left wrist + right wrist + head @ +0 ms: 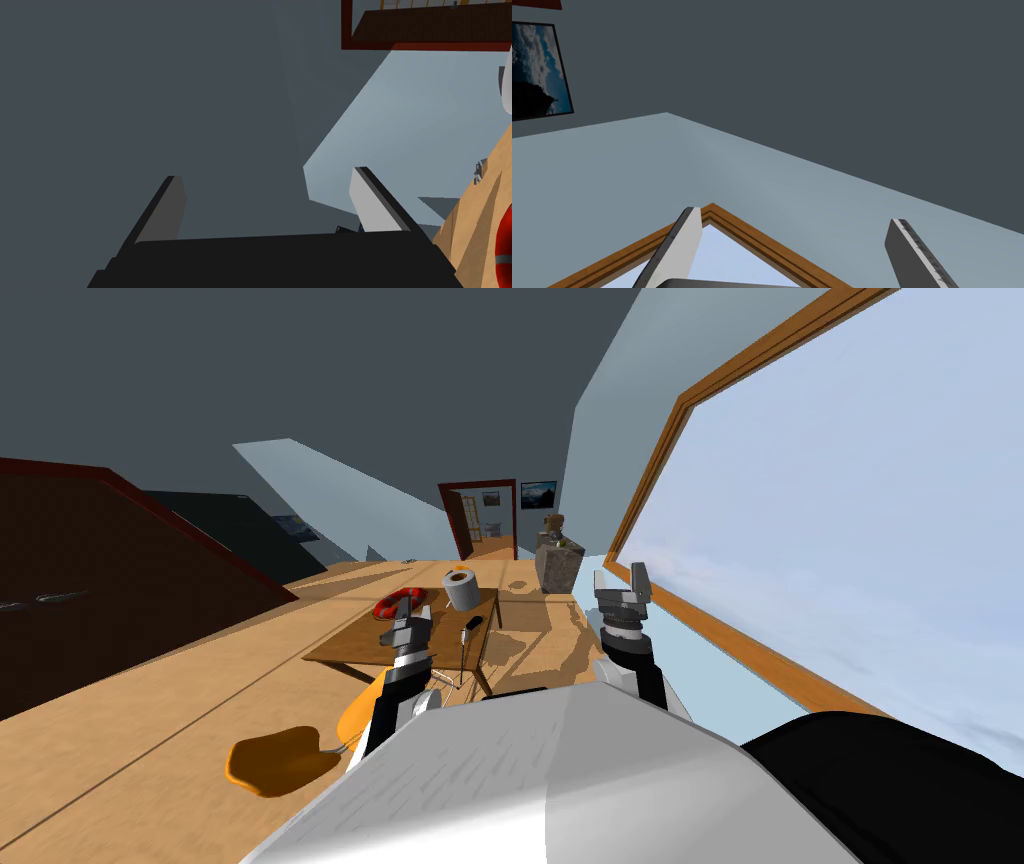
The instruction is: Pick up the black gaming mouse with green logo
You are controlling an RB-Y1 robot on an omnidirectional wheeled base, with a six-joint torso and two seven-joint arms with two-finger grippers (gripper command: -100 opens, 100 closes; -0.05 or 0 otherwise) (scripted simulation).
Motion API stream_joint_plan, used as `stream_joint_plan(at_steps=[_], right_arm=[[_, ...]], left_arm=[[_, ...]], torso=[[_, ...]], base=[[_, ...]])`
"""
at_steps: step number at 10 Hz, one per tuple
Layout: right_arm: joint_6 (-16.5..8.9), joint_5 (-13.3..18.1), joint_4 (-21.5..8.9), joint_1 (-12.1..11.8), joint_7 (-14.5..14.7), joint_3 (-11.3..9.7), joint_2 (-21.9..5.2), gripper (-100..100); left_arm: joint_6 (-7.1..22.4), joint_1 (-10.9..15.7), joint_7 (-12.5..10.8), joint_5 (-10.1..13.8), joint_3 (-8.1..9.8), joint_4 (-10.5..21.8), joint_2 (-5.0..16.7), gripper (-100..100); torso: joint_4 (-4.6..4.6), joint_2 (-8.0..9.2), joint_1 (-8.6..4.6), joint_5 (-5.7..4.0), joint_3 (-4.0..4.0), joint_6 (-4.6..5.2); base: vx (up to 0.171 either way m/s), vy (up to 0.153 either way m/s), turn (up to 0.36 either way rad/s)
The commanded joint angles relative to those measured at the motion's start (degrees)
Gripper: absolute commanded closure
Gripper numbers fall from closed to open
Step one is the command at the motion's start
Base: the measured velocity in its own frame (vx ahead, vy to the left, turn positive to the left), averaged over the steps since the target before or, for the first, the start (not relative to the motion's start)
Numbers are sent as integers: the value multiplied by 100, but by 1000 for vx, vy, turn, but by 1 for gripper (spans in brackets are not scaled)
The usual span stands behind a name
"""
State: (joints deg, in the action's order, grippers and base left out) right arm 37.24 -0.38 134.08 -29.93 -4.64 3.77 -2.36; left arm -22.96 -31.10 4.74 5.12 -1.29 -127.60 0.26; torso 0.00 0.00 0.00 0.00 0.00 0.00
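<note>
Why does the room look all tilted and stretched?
Head view: the rolled, very wide lens slants everything and splays the window frame toward the corner; the table casts dark patches on the floor. Wrist views: uneven light, no glare.

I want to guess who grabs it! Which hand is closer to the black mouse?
I can't tell; I see no black mouse. The left gripper is above the table; the right gripper is beyond the table's edge, near the window.
</note>
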Motion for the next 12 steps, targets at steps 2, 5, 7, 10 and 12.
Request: stream_joint_plan(at_steps=[2, 5, 7, 10, 12], right_arm=[[0, 0, 0, -1, 0, 0, 0, 0], [0, 0, 0, -1, 0, -1, 1, 0], [0, 0, 0, 0, 0, -1, 1, 0], [0, 0, 0, 0, 0, -1, 1, 0], [0, 0, 0, -1, 0, 0, 0, 0]], left_arm=[[303, 68, 48, -13, 80, 94, 205, -100], [755, 185, 126, -23, 218, 268, 423, -100], [1008, 235, 157, -24, 278, 345, 495, -100], [1441, 347, 226, -21, 412, 523, 638, -100], [1716, 407, 262, -16, 484, 624, 711, -100]], torso=[[-1, -7, -9, -1, -4, -1], [-4, -15, -35, -7, -9, 0], [-4, -16, -33, -8, -9, 1], [-4, -15, -30, -7, -9, 1], [-4, -18, -21, -5, -11, -2]], base=[[33, -48, 89], [41, -96, 103], [30, -75, 47], [35, -83, 81], [36, -56, 117]])
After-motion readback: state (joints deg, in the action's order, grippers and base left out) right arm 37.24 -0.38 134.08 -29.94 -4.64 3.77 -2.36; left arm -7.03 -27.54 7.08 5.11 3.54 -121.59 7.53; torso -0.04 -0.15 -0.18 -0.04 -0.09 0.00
